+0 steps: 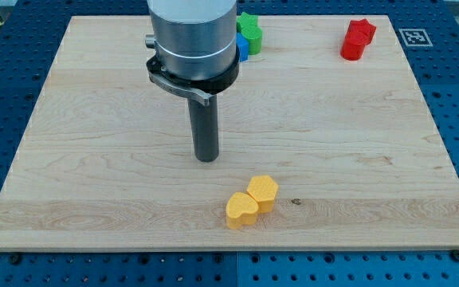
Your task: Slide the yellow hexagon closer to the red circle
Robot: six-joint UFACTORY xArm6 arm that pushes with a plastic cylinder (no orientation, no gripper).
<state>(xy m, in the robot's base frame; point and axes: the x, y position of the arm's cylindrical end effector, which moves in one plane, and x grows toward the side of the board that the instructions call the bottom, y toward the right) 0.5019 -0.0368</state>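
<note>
Claw-wise, this arm carries none: it ends in a straight dark rod, so opening or closing cannot be told of it. The rod hangs from a wide grey cylinder (193, 36) with a black collar, and my tip (206, 159) sits on the wooden desk (94, 159) near the middle of the board, touching no block.

Taking my tip as the landmark and moving from the view's left to the view's right: just to its right and toward the view's bottom lie two yellow blocks pressed against each other. The nearer to the bottom edge is a yellow heart-like block (241, 210), its shape not fully certain. Touching it on its upper right is the yellow hexagon (263, 193), which lies a little apart from my tip, below and to the right of it.

Well above my tip, toward the view's top, a blue block (242, 46) peeks out from behind the grey cylinder; its shape is hidden. Touching it on the right is a green block (250, 30), partly hidden too, its outline unclear.

Far to the upper right of my tip, near the desk's top right corner, stands the red block (357, 37), well apart from the yellow hexagon; its exact shape is hard to make out.
</note>
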